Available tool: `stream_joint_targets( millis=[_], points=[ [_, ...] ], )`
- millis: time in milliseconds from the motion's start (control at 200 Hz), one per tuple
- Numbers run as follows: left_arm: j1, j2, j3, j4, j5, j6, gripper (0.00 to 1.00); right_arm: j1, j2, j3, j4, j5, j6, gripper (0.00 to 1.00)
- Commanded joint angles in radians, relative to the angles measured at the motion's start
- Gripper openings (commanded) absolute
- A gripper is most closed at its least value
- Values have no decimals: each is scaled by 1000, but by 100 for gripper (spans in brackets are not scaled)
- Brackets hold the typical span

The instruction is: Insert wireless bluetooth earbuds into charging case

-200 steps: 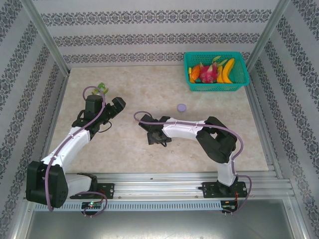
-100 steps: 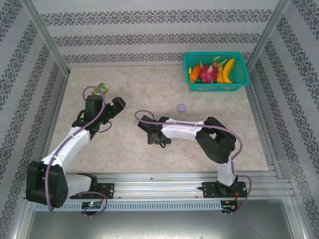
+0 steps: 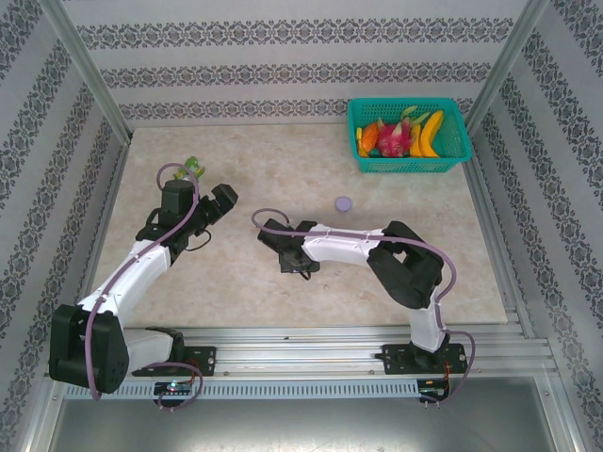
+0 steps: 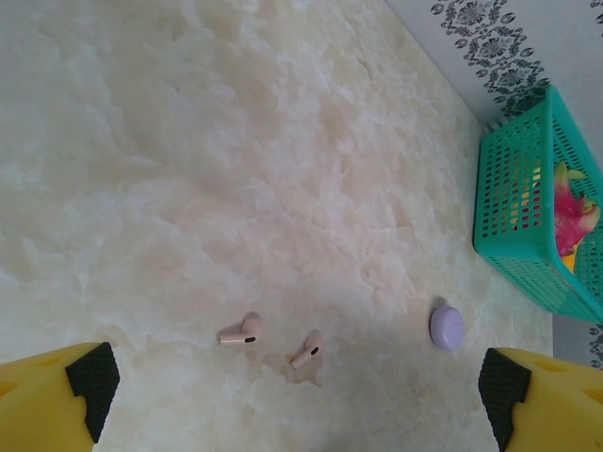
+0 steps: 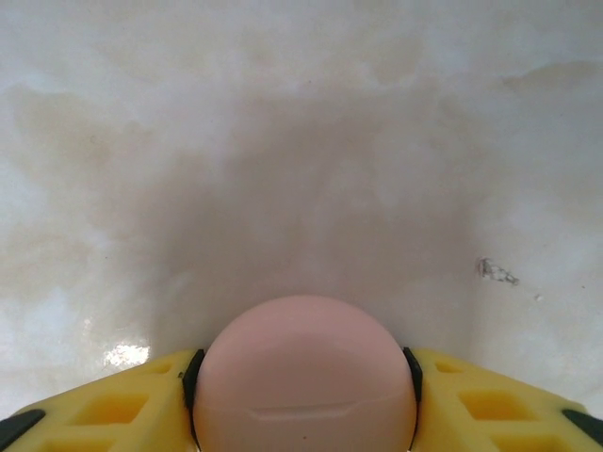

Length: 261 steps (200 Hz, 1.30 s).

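While the pink-beige earbuds lay loose on the table, side by side but apart, neither was yet in a case. In the left wrist view the left-hand bud had its stem running roughly crosswise, parallel to the line between the fingers. The right-hand bud lay on a diagonal, stem toward the lower left. Both sat ahead of the left gripper, inside the span of its fingers, which stood wide apart and held nothing. A lilac case rested to the right of the buds, near them but not touching. A teal basket of fruit stood well beyond it by the wall.

The right gripper was clamped on the pink case. In the right wrist view the round case filled the gap, with both black pads against its sides. A seam across its front suggested that the lid was shut. In the top view the buds were too small to make out.

Judgement: the buds lay forward of the left gripper, and the right gripper, though nearer to them, was holding the case, so the left arm was the likelier to pick. The crosswise stem of the left-hand bud would call for a wrist turn, so that the fingers closed across the stem rather than along it.
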Motion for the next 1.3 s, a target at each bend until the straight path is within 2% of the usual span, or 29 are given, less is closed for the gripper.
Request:
stream_joint_targets(
  millis=[0,190,315,525,759,989,1119,1299],
  points=[
    [7,-24,-28,49,20,3,100,-13,-16,-62,-13,44,10,48],
    [-7,2,-67,95,54,36,100,-56,-150,-123,23,51,15,48],
    [-45,32,-106,190,105,59,99,-115,-231,-167,70,21,25,48],
    [-174,130,-157,391,162,87,98,-237,-311,-190,134,-65,47,48],
    [-309,233,-201,622,157,120,97,-341,-332,-188,217,-180,124,48],
    [-402,366,-208,868,140,114,88,-391,-325,-182,296,-263,222,48],
    [-435,448,-191,996,118,81,80,-410,-318,-188,337,-302,289,48],
    [-463,544,-168,1141,70,30,74,-427,-319,-197,379,-339,370,48]
  ],
)
